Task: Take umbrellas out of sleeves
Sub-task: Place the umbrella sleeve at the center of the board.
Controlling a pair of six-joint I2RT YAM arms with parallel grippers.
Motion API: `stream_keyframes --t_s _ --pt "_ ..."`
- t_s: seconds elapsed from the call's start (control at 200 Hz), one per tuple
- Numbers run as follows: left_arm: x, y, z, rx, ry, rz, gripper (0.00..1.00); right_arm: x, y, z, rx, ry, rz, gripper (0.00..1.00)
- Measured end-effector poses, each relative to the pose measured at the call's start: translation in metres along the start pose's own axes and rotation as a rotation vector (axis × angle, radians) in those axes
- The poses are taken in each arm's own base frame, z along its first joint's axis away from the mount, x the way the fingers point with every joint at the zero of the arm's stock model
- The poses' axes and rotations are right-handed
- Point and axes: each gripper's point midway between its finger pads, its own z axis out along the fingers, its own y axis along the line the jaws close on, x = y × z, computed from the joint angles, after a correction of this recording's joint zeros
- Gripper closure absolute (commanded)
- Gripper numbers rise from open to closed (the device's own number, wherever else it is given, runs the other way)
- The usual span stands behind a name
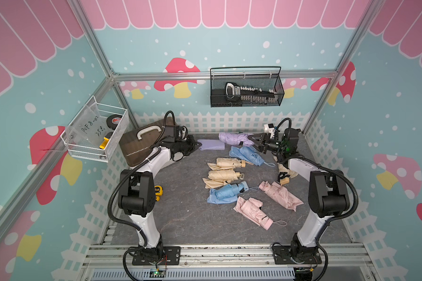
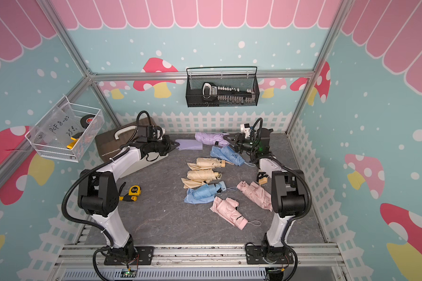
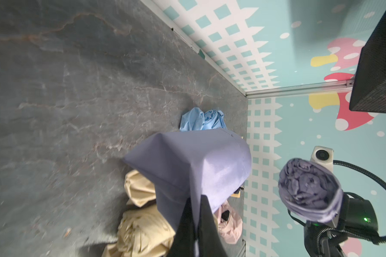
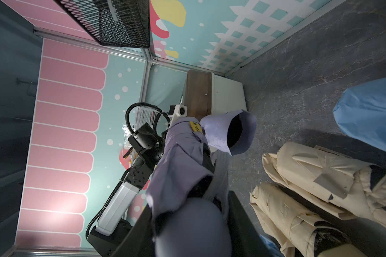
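Left hand (image 1: 199,145) is just beside the brown case (image 1: 137,143), jaws pinched tight on one end of the lilac sleeve (image 1: 211,145). The sleeve sticks out away from the case, and in the right wrist view its far mouth (image 4: 230,133) gapes open and dark. Empty tube, smooth fabric!

Past the sleeve, farther from the case along the back of the table (image 1: 180,219), there's the lilac umbrella (image 1: 232,138), and it is clear of the sleeve. The left wrist view shows its pleated tip (image 3: 308,189) with open air between it and the sleeve (image 3: 198,160). Right hand (image 1: 251,140) has it by the handle end, jaws narrowed onto it, and the umbrella points back toward the case.

The rest of the umbrellas lie well away from the case, toward the near side of the table: a blue one (image 1: 246,154), two beige (image 1: 227,162) (image 1: 221,175), another blue (image 1: 229,191) and two pink (image 1: 278,194) (image 1: 253,211). One more beige (image 1: 284,176) is half hidden under the right arm.
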Motion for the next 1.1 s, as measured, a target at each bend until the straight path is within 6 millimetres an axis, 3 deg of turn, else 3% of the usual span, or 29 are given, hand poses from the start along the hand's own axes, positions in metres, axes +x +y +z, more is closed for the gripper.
stream_keyframes --t_s 0.26,0.495,0.78,1.101 --pt "-0.018 0.025 0.064 -0.037 -0.015 0.008 1.0 -0.018 -0.025 0.025 -0.006 0.011 0.027 0.92" --pt "-0.024 0.042 0.102 -0.048 0.005 0.007 1.0 -0.027 -0.063 0.047 0.014 0.026 0.075 0.92" --pt "-0.008 0.059 0.114 -0.082 0.061 0.002 1.0 -0.034 -0.107 0.074 0.041 0.026 0.115 0.92" --pt "0.002 0.07 0.116 -0.1 0.099 0.007 1.0 -0.021 -0.145 0.094 0.118 0.057 0.139 0.93"
